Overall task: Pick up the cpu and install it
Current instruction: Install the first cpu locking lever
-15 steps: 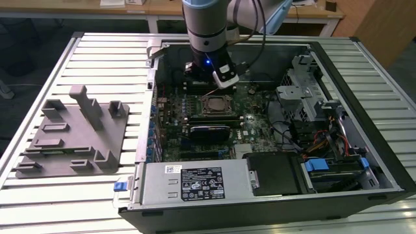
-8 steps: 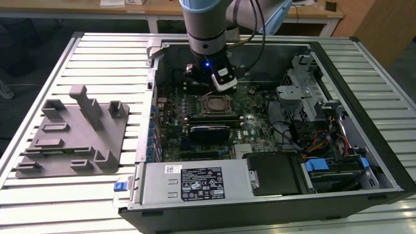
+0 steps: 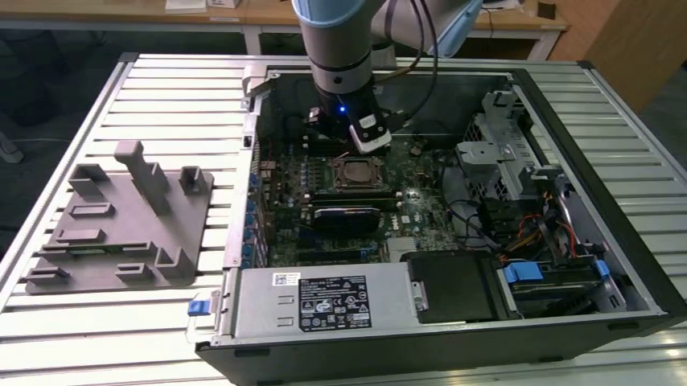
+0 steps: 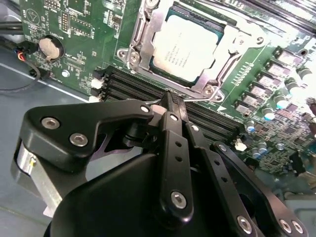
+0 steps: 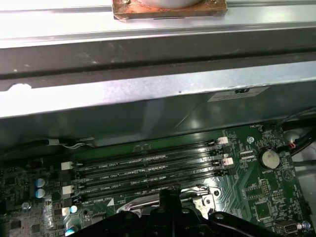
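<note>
Grey-and-pale-blue arm [image 3: 341, 40], black screw-studded gripper [image 4: 170, 106], small blue light

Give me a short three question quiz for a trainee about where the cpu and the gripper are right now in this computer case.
1. True or false: the cpu lies in the motherboard socket.
2. In the second wrist view, the gripper hangs over which part? A) the memory slots beside the socket, B) the grey fixture tray, C) the power supply.
3. Fill in: in the second wrist view the gripper's fingers are ____, with nothing between them.

Key: 1 true. 2 A. 3 shut.
</note>
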